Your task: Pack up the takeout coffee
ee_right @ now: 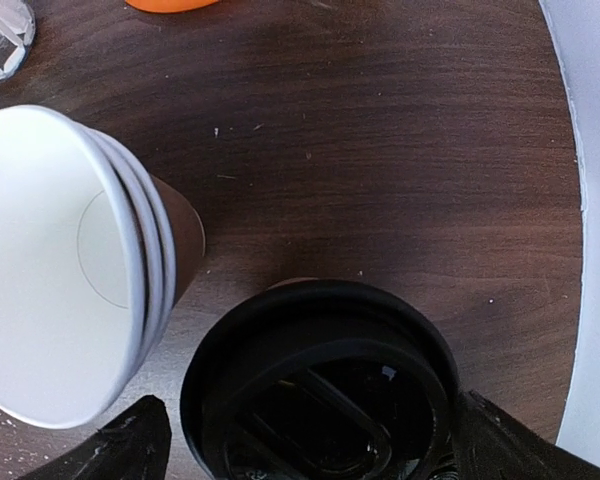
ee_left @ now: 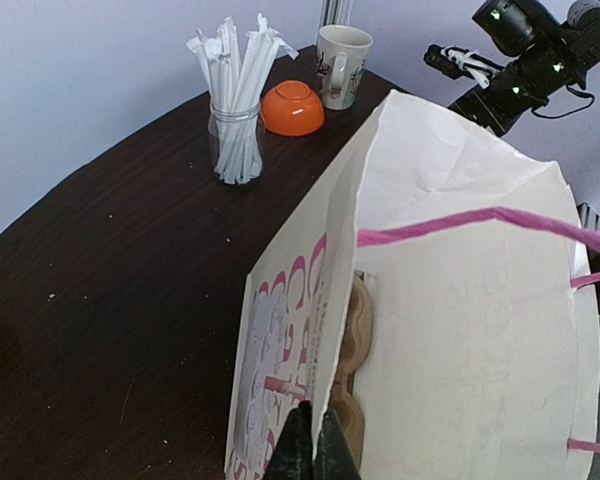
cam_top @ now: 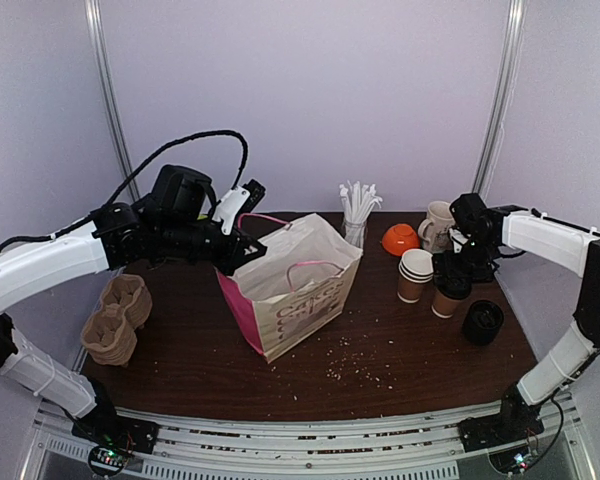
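Top external: finds the takeout coffee (cam_top: 445,302) upright at the right of the table (cam_top: 380,370), just right of a stack of empty cups (cam_top: 415,272) and just to the left of a black round stack (cam_top: 482,322), lids by the look. Catches the right pincer (cam_top: 451,278) hanging over it, jaws apart. Puts the left pincer (cam_top: 240,256) at the far left rim of the paper bag (cam_top: 300,290), clamped together on that edge, with the mouth open upward. Left wrist: confirms the fingers (ee_left: 300,452) pressed shut on the bag's rim, with a brown pulp carrier (ee_left: 358,325) down inside; gives no clear sight of the coffee. Right wrist: looks straight down on the black lid (ee_right: 320,390), one finger (ee_right: 120,450) on either side, spread wide; cannot tell whether either touches the cup. Judging by looks: expect light if empty, heavier and sloshy if filled; thin paper wall soft enough to dent; smooth plastic lid slippery and liable to pop off. Take hold around the paper wall beneath the black rim, never by the lid alone, and squeeze gently. Stands with long axis vertical, lid up, base flat on the table; best carried that way into the bag.
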`<state>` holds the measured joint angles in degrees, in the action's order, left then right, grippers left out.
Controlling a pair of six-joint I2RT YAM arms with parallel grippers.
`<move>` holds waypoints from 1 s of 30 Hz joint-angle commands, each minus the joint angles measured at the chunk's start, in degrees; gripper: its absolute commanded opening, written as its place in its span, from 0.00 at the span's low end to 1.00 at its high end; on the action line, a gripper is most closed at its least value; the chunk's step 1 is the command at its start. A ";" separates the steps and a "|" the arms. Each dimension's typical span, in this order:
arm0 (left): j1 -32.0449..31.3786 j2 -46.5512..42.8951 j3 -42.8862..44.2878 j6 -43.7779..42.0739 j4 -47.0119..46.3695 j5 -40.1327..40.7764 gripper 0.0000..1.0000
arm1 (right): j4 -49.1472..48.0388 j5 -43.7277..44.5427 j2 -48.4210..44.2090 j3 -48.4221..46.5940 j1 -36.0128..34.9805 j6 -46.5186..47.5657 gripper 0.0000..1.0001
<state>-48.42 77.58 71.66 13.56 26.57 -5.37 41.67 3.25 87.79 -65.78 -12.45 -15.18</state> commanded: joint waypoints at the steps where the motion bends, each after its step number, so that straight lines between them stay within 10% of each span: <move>1: -0.01 0.96 -0.73 -0.63 -2.64 -1.29 0.00 | -0.13 1.43 1.16 1.42 0.53 0.41 1.00; 30: -0.05 1.28 -0.80 -0.45 -2.74 -2.97 0.00 | 0.02 -1.08 -1.40 2.66 0.67 0.15 1.00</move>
<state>-48.42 78.83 71.66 13.45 25.36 -6.96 42.15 2.24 85.52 -64.23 -12.12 -14.98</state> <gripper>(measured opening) 0.009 0.999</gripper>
